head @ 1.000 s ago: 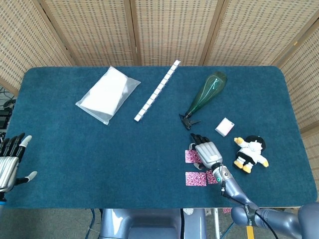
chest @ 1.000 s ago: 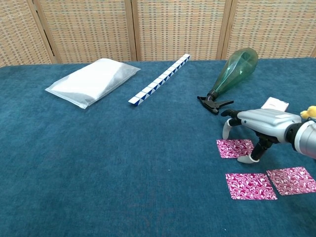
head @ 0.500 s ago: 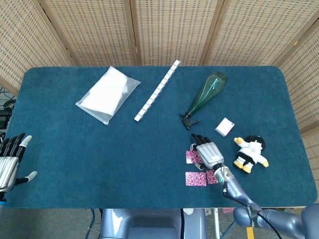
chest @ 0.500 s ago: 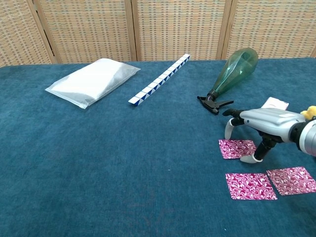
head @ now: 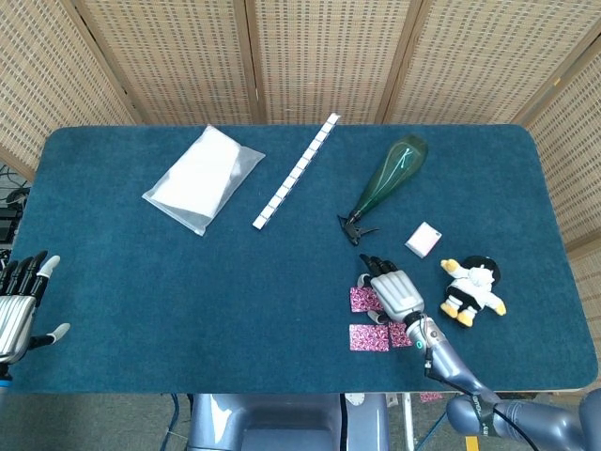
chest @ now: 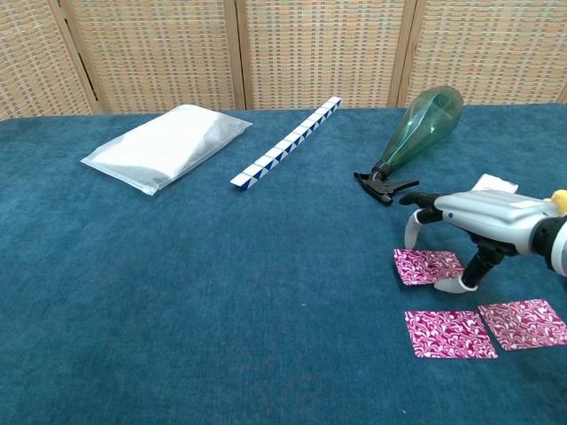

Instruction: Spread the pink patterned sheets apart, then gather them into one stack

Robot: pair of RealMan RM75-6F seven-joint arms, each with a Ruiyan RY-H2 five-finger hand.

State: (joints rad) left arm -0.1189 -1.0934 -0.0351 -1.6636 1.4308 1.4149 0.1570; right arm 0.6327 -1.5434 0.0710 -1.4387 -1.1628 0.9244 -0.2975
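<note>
Chest view shows the right hand arched over the upper pink sheet, fingers spread, tips pressing it; hand and sheet have slid slightly rightward, toward the two lower sheets, so gathering seems underway. The left hand idles, fingers apart.

Right robot hand arched, fingertips down

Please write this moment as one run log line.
right hand: fingertips on far pink sheet | left hand: idle, open | sheets: three, spread, unstacked
</note>
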